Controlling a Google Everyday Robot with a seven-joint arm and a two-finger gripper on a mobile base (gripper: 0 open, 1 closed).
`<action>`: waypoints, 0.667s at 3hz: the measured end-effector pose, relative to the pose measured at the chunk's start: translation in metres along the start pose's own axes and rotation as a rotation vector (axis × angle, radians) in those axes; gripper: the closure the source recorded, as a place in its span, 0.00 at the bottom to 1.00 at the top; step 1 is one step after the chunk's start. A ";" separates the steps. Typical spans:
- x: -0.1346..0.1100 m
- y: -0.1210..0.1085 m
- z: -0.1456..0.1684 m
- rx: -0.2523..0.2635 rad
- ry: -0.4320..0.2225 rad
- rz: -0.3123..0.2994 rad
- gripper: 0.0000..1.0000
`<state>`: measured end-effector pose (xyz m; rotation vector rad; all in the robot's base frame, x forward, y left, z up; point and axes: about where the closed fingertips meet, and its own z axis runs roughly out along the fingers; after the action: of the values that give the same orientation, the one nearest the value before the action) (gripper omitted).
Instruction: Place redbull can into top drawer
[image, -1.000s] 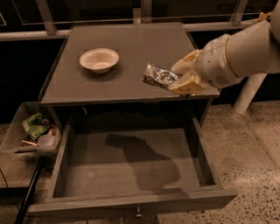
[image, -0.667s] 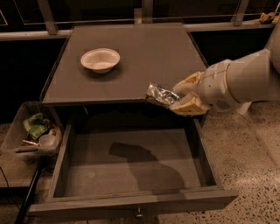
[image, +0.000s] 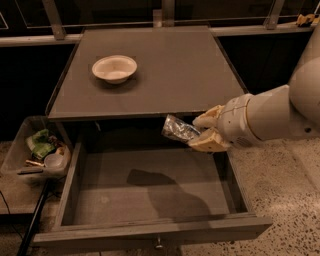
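The hand (image: 196, 133) is clamped on the redbull can (image: 178, 129), tilted above the open top drawer (image: 110, 200), just below the counter's (image: 170, 75) front-right edge. A white bowl (image: 114, 68) sits left of the counter's middle, and a clear bin (image: 20, 150) stands left.

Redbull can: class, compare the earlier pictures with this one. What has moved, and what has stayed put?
The gripper, fingers shut on the redbull can throughout, has carried it down from the tabletop's front edge to hang over the open top drawer. Nothing was released. The white bowl, drawer and clear bin stayed put.
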<state>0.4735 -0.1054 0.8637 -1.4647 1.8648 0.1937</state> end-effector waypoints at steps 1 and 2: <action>0.006 0.011 0.023 -0.039 0.010 0.023 1.00; 0.023 0.023 0.061 -0.087 0.040 0.064 1.00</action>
<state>0.4791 -0.0827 0.7984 -1.4779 1.9581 0.2815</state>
